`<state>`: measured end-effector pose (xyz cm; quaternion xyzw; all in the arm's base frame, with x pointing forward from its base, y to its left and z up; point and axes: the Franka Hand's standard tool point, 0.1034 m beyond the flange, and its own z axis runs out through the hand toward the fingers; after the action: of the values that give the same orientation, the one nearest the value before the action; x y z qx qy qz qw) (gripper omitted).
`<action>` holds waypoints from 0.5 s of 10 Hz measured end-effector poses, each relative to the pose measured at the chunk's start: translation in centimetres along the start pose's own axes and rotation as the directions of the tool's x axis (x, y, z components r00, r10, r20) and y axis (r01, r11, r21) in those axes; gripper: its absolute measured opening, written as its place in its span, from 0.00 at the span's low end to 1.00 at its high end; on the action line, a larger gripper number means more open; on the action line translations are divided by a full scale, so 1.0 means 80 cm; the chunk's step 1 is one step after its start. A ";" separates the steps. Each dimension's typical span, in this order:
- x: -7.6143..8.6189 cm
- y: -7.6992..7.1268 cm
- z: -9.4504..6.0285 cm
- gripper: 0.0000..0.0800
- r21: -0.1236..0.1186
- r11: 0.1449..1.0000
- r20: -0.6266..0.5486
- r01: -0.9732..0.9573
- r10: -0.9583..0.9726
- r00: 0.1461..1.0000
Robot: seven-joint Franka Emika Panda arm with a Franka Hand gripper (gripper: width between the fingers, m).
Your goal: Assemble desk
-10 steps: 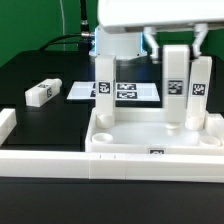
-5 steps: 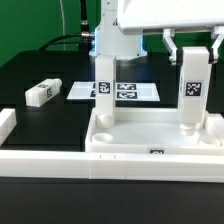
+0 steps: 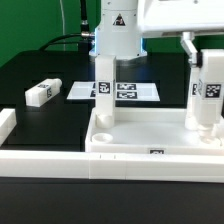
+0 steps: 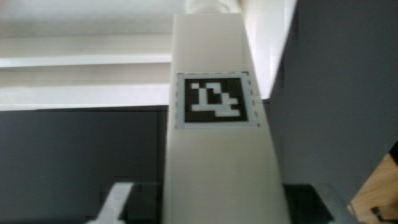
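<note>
Now the carried leg (image 3: 208, 92) is shifted toward the exterior view's right, over a tabletop (image 3: 150, 140) corner; jaws appear clamped on it; seating is expected next.

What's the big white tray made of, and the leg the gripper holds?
The tabletop: likely hard plastic, smooth matte white, moulded rim. The leg in the gripper: probably the same plastic; its tag looks like printed paper.
</note>
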<state>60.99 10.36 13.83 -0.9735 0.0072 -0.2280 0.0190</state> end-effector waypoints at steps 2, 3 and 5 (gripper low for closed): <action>0.000 0.002 0.001 0.36 -0.001 1.000 0.001 -0.002 0.002 1.000; 0.000 0.002 0.001 0.36 -0.001 1.000 0.001 -0.002 0.002 1.000; 0.003 0.000 0.003 0.36 -0.001 0.999 0.007 0.053 -0.053 0.999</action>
<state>61.32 10.35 13.69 -0.9741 -0.0185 -0.2249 0.0123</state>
